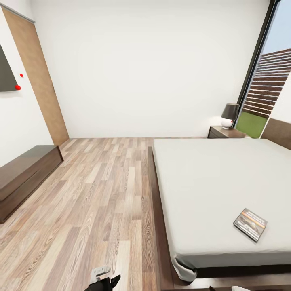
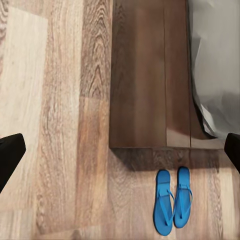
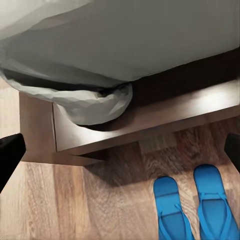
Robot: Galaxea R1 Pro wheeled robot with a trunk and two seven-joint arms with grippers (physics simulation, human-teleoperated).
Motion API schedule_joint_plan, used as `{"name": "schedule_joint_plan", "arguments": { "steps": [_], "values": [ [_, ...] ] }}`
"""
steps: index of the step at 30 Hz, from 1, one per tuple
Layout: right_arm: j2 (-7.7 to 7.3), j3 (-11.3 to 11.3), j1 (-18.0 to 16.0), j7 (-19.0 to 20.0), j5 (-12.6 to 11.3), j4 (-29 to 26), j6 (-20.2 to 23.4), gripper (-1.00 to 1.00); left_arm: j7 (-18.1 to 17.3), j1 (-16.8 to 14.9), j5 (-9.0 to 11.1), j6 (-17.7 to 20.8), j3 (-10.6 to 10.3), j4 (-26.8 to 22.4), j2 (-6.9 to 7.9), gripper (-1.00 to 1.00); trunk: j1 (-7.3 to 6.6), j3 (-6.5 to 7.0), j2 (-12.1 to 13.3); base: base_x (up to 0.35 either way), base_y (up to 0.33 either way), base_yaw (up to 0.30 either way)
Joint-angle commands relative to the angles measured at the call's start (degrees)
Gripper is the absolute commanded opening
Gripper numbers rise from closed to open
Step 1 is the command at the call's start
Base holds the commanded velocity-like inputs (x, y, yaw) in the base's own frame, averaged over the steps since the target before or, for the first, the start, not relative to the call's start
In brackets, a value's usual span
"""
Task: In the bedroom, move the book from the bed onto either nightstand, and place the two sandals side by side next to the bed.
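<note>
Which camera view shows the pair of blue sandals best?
The left wrist view: both sandals appear whole, side by side on the floor beside the bed frame. The right wrist view cuts them off at the picture's edge.

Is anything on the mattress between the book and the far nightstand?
Nothing visible: the small dark paperback book lies on bare light-grey mattress, and the stretch to the dark brown wooden nightstand is clear. A dark-shaded lamp occupies part of its top.

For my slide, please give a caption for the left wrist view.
Left wrist view: two blue sandals lie side by side on the wood floor, beside the bed frame's corner.
</note>
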Motion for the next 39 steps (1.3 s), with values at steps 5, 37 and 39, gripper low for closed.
{"name": "schedule_joint_plan", "arguments": {
  "steps": [5, 37, 39],
  "values": [
    [-0.15, 0.3, 0.0, 0.3, -1.0, 0.0, -0.1, 1.0, 2.0, 0.2, -0.6, -0.3, 0.4, 0.1, -0.1, 1.0, -1.11, 0.85, 2.0, 0.0, 0.0, 0.0],
    [-0.42, 0.2, 0.0, 0.9, -1.2, 0.0, 0.2, 1.0, 2.9, 0.3, -0.6, -0.3, 0.5, 0.1, -0.11, 1.0, -6.82, 5.52, 12.4, 0.0, 0.0, 0.0],
    [-0.42, 0.2, 0.0, 0.9, -1.1, 0.0, 0.2, 1.0, 2.9, 0.3, -0.6, -0.3, 0.4, 0.1, -0.11, 1.0, -6.82, 5.56, 12.4, 0.0, 0.0, 0.0]
  ]
}}
